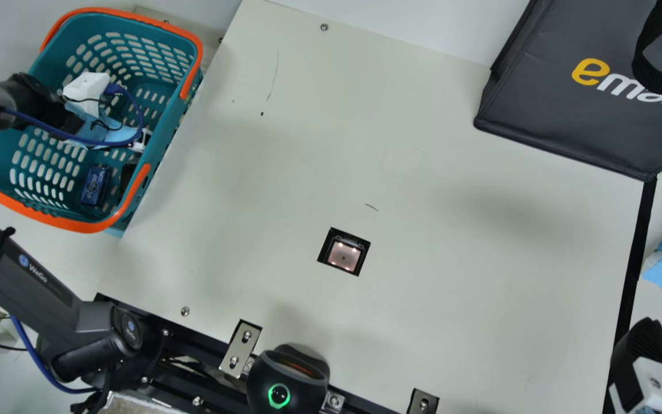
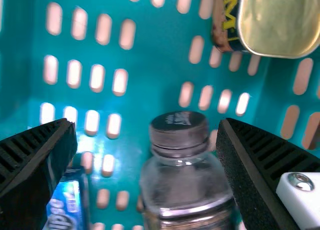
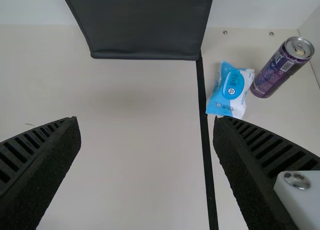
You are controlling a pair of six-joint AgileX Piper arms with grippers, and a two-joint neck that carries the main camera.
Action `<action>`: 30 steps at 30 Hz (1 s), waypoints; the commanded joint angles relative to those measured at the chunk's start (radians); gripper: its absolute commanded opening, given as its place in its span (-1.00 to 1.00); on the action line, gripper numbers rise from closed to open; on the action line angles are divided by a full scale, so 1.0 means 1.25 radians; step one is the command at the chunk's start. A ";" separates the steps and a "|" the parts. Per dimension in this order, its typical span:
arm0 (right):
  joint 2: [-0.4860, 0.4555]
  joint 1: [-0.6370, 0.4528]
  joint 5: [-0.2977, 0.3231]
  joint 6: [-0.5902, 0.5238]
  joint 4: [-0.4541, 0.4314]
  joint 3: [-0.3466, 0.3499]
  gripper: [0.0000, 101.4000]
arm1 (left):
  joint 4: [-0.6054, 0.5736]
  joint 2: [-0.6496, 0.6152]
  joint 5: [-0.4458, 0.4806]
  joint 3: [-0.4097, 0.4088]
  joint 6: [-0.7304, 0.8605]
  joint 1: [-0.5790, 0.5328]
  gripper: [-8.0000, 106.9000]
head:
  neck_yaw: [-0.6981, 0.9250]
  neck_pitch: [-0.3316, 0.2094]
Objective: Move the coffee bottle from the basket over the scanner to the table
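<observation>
A: Where is the coffee bottle [image 2: 186,190] sitting?

B: It's standing inside the basket [image 1: 81,226], its dark cap showing in the left wrist view. A blue box [image 2: 62,200] and a metal can [image 2: 277,22] are lying near it.

A: And is the left hand [image 2: 147,125] gripping it?

B: No, its fingers are standing wide apart with the bottle showing between them. One side is looking nearer than the other; I can't tell whether that finger is touching.

A: What about the right hand [image 3: 145,122]?

B: That one's hanging open and empty over the worktop [image 1: 451,247].

A: So which step are we seeing?

B: I'm judging it's the lining-up before the grasp. The lifting, scanning and setting down are all still waiting to be done.

A: What is the next move asking for?

B: Probably centring the fingers, settling lower around the bottle's body, then closing evenly. After that, it's calling for a straight lift past the rim, heading for the scanner [image 1: 343,255].
</observation>
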 commanded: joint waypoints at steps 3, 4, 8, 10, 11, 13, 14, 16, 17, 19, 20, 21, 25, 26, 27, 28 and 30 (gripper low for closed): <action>0.000 0.000 0.000 0.000 0.000 0.000 0.87 | 0.006 0.004 -0.017 0.012 -0.036 -0.015 0.71 | 0.002 -0.024; 0.000 0.000 0.000 0.000 0.000 0.000 0.87 | 0.009 0.006 -0.021 0.015 -0.046 -0.019 0.71 | 0.002 -0.024; 0.000 0.000 0.000 0.000 0.000 0.000 0.87 | 0.024 0.016 -0.036 0.019 -0.081 -0.035 0.71 | 0.002 -0.024; 0.000 0.000 0.000 0.000 0.000 0.000 0.87 | 0.032 0.021 -0.041 0.019 -0.098 -0.041 0.71 | 0.002 -0.024; 0.000 0.000 0.000 0.000 0.000 0.000 0.87 | 0.037 0.024 -0.043 0.018 -0.106 -0.044 0.71 | 0.002 -0.024; 0.000 0.000 0.000 0.000 0.000 0.000 0.87 | 0.046 0.031 -0.047 0.015 -0.121 -0.050 0.71 | 0.002 -0.024; 0.000 0.000 0.000 0.000 0.000 0.000 0.87 | 0.051 0.034 -0.049 0.013 -0.129 -0.053 0.71 | 0.002 -0.024; 0.000 0.000 0.000 0.000 0.000 0.000 0.87 | 0.060 0.040 -0.051 0.010 -0.142 -0.058 0.47 | 0.002 -0.024; 0.000 0.000 0.000 0.000 0.000 0.000 0.87 | 0.064 0.043 -0.053 0.008 -0.148 -0.061 0.36 | 0.002 -0.024; 0.000 0.000 0.000 0.000 0.000 0.000 0.87 | 0.072 0.046 -0.056 0.005 -0.160 -0.065 0.12 | 0.002 -0.024; 0.000 0.000 0.000 0.000 0.000 0.000 0.87 | 0.076 0.048 -0.058 0.004 -0.166 -0.067 0.01 | 0.002 -0.024; 0.000 0.000 0.000 0.000 0.000 0.000 0.87 | 0.080 0.049 -0.060 0.003 -0.172 -0.068 -0.11 | 0.002 -0.024; 0.000 0.000 0.000 0.000 0.000 0.000 0.87 | 0.093 0.050 -0.066 0.001 -0.194 -0.071 -0.57 | 0.002 -0.024; 0.000 0.000 -0.001 0.000 0.000 0.000 0.87 | 0.096 0.049 -0.066 0.001 -0.199 -0.072 -0.69 | 0.002 -0.024; 0.000 0.000 -0.001 0.000 0.000 0.000 0.87 | 0.098 0.047 -0.067 0.002 -0.203 -0.072 -0.81 | 0.002 -0.024; 0.000 0.000 -0.001 0.000 0.000 0.000 0.87 | 0.100 0.045 -0.068 0.002 -0.207 -0.072 -0.92 | 0.002 -0.024; 0.000 0.000 -0.001 0.000 0.000 0.000 0.87 | 0.100 0.038 -0.069 0.004 -0.212 -0.071 -1.00 | 0.002 -0.024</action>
